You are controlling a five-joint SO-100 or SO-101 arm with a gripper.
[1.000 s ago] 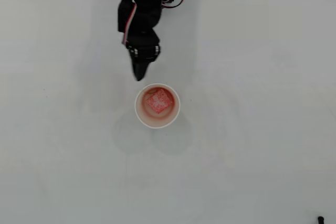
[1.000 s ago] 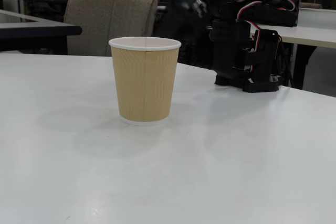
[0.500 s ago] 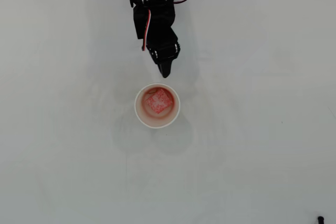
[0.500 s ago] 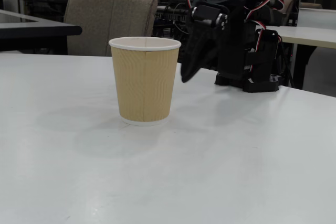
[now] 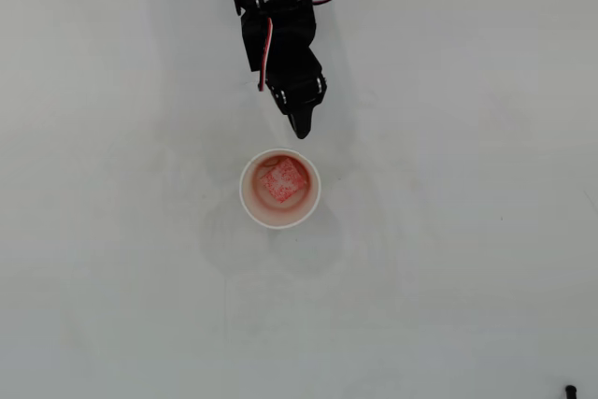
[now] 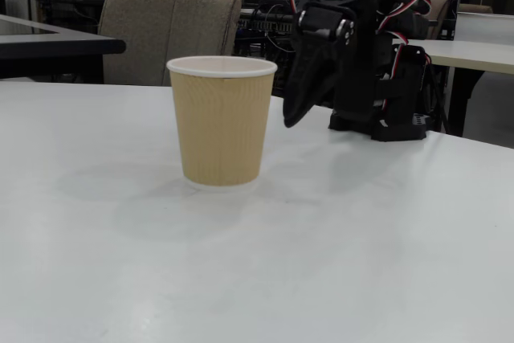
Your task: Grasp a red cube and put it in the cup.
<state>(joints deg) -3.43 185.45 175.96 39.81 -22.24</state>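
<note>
1. Tan ribbed paper outside, white rim, cream stained inside: the cup (image 5: 249, 203) stands upright on the white table (image 5: 448, 259), left of the arm in the fixed view (image 6: 221, 122). Its mouth faces straight up and its long axis is vertical. Nothing touches it.

2. Red-pink with whitish faces: the red cube (image 5: 283, 178) lies inside the cup, on its floor, seen only from overhead. It sits turned so that its edges run diagonally in that view. Being a cube, it has no long axis to speak of. The fixed view hides it behind the cup wall.

3. Black plastic with red and white wires: the gripper (image 5: 300, 128) hangs near the cup's rim, on the upper side in the overhead view, and to the right of the cup in the fixed view (image 6: 291, 118). Its tip points down toward the table. The fingers meet in a single point with no gap visible, so it reads as closed and holds nothing.

4. Step in hand, as a judgement: the placing appears done, since the cube rests in the cup and the gripper is clear of it. What remains looks like the retreat to the base.

5. Next move, as a judgement: it calls for lifting away from the rim without brushing the light cup, which could tip or slide easily.
</note>
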